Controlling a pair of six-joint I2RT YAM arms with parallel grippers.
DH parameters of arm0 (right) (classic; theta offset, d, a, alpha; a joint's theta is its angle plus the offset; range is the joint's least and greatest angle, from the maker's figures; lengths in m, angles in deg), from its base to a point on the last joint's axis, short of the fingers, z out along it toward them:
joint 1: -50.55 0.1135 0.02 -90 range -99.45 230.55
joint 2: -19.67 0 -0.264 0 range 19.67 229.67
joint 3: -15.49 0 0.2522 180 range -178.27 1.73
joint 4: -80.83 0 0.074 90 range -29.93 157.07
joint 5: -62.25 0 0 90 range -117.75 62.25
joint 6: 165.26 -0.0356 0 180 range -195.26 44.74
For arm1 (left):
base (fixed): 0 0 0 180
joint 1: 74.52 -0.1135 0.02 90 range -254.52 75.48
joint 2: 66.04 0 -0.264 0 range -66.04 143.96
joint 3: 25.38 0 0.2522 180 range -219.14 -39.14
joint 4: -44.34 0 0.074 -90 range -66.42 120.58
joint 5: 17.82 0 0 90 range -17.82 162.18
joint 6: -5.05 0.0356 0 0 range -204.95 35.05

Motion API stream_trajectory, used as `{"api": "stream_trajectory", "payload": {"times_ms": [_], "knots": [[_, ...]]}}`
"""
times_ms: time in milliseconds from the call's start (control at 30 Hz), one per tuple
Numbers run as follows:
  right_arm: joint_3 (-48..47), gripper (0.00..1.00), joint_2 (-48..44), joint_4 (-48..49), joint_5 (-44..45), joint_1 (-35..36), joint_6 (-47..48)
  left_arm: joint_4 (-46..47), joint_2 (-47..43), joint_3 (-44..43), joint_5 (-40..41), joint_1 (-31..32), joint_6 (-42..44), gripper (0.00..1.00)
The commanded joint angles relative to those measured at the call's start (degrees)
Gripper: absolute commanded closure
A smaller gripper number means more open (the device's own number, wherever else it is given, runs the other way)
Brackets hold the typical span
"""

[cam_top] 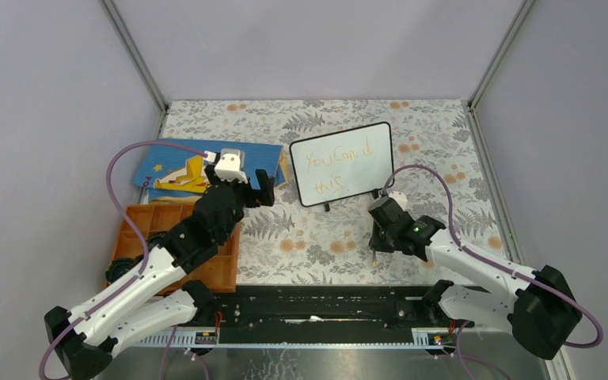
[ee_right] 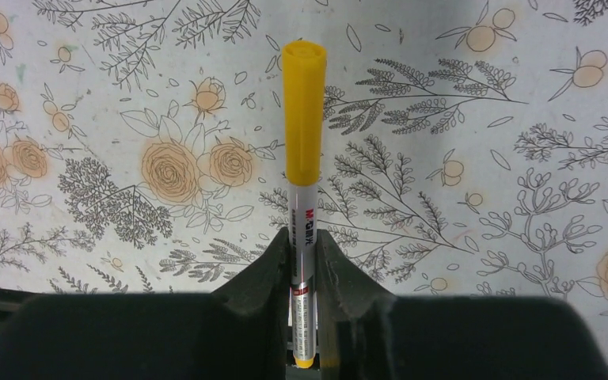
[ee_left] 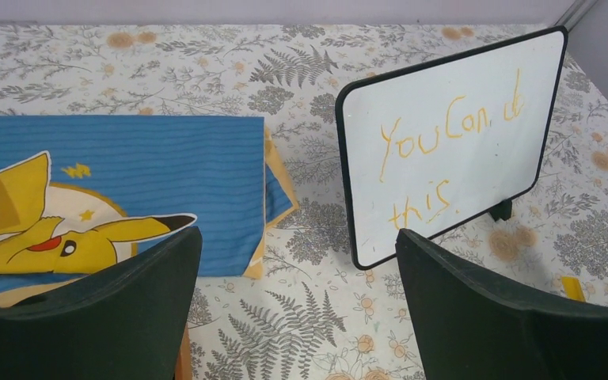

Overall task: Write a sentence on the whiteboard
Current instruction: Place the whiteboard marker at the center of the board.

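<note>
My left pincer [ee_left: 297, 253] gaped wide facing one whiteboard [ee_left: 451, 142] and one blue cloth [ee_left: 127, 174]; my right pincer [ee_right: 304, 241] gripped one yellow-capped marker [ee_right: 303, 119] above the table [ee_right: 483, 198].

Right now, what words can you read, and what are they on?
"You Can d" over "this": whiteboard, in orange; the top line's last word is faint.
Red "M" mark: marker in the right tool; its other print is too small.
None on the cloth.

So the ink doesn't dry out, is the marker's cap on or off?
On: the yellow cap covers the tip of the marker held in the right gripper.
</note>
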Motion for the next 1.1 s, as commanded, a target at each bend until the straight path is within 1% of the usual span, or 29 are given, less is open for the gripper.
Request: {"api": "stream_trajectory", "payload": {"times_ms": [0,100,233,600,833,1067], "knots": [[-1.2,1.00,2.5,2.6,-2.2,-0.3,-2.0,5.4,-1.9,1.6,1.6,0.1,2.5,0.01],[-1.6,1.00,6.7,3.8,-4.7,-0.3,0.0,5.9,-1.4,1.6,0.3,0.2,3.7,0.01],[-3.9,1.00,11.6,4.1,-5.7,-0.3,1.9,5.9,-1.9,1.7,-0.6,1.0,4.1,0.01],[-4.7,1.00,16.2,6.3,-4.9,-0.3,3.5,5.9,-2.1,2.2,-1.0,2.2,4.8,0.01],[-6.2,0.97,19.0,7.5,-4.8,-0.2,4.7,5.9,-1.6,2.3,-0.6,2.7,5.3,0.01],[-4.8,0.97,20.8,9.5,-5.1,-0.3,4.7,5.9,-0.9,2.3,-0.4,2.9,5.5,0.01]]}}
